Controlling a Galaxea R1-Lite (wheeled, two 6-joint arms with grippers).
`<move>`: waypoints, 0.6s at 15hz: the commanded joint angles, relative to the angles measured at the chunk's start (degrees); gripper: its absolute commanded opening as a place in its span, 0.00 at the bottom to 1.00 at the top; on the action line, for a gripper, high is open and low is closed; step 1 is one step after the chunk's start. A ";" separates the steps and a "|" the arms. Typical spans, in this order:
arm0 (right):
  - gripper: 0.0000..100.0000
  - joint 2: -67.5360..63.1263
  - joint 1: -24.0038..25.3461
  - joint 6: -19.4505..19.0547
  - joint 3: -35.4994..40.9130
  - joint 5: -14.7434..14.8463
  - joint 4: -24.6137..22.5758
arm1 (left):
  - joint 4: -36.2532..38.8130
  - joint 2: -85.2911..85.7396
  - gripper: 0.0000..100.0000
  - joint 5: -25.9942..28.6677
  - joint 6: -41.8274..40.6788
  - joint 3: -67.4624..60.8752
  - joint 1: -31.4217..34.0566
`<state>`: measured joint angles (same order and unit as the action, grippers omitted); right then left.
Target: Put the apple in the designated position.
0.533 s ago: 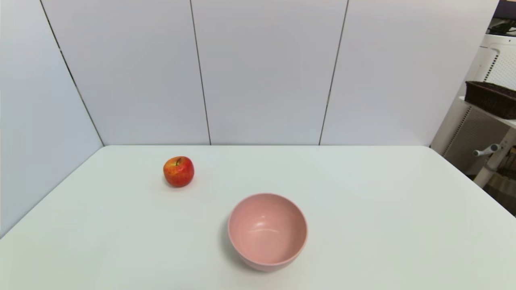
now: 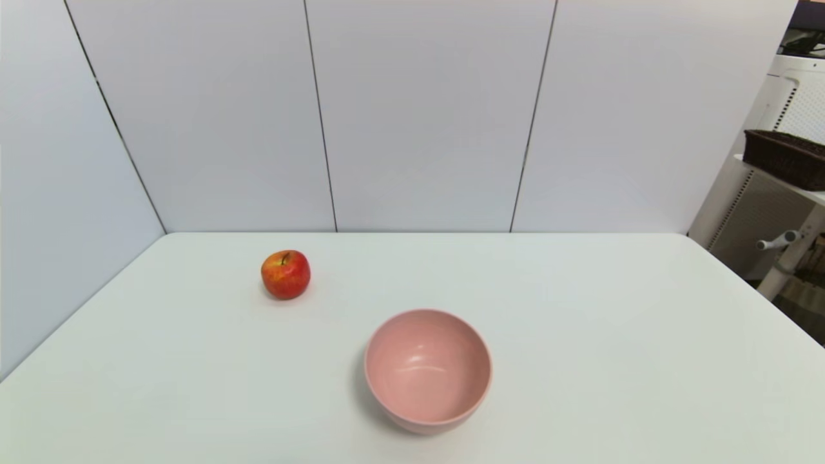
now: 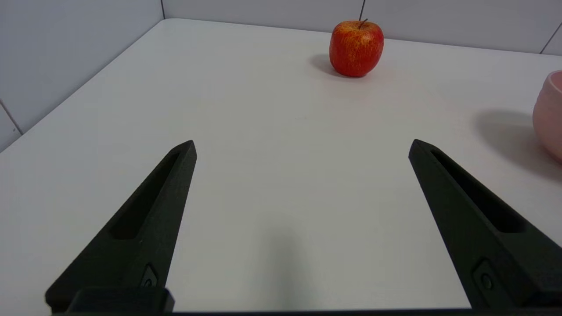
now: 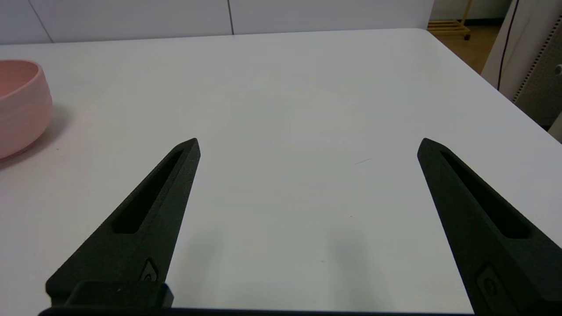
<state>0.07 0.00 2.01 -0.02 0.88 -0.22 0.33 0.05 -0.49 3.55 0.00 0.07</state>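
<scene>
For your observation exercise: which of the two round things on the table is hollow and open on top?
The pink bowl, empty; the apple is solid red with a stem.

**A lab test cell, not a home**

The white table stands boxed in by plain pale partition panels joined at dark seams, a bare backdrop typical of a robot test bench. Past the table's right edge sits white perforated equipment housing with a dark woven basket on a shelf. The only props are an apple and a pink bowl
</scene>
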 commanded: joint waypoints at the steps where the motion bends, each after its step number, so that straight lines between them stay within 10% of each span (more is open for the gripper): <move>1: 1.00 -0.07 0.00 0.01 0.02 0.00 -0.04 | 0.64 -10.51 1.00 -0.39 -0.21 3.96 -0.07; 9: 1.00 -0.07 0.00 0.01 0.02 0.00 -0.04 | 0.99 -62.28 1.00 0.14 -7.06 37.53 -7.28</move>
<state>0.07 0.00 2.01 -0.02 0.88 -0.22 0.94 -35.35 -0.51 -1.56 21.96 -1.87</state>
